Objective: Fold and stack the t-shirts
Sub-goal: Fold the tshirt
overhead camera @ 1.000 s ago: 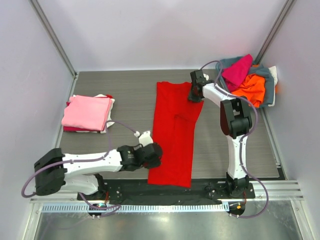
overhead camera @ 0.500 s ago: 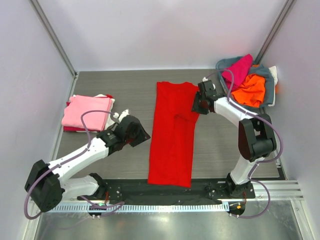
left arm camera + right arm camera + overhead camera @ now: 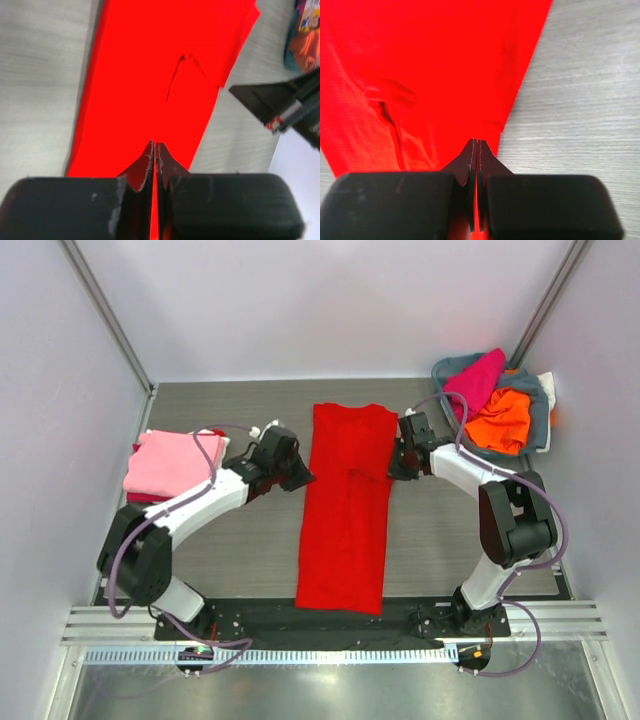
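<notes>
A bright red t-shirt [image 3: 345,510] lies flat as a long narrow strip down the middle of the table. My left gripper [image 3: 297,477] is shut at the strip's left edge, near its far end. In the left wrist view the shut tips [image 3: 154,145] sit over the red cloth [image 3: 150,75]. My right gripper [image 3: 393,466] is shut at the strip's right edge, by the folded-in sleeve. In the right wrist view its tips [image 3: 475,142] sit at the edge of the red cloth [image 3: 435,60]. I see no cloth gripped by either. A folded pink t-shirt [image 3: 175,462] tops a stack at the left.
A grey-blue basket [image 3: 543,418] at the far right corner holds a magenta shirt [image 3: 475,380], an orange shirt [image 3: 500,415] and some white cloth [image 3: 547,385]. The right arm [image 3: 285,105] shows in the left wrist view. Walls close in the table at left, back and right.
My left arm swung from the near end of the red shirt up to its left edge near the far end. My right gripper moved down from the far right corner along the right edge.
</notes>
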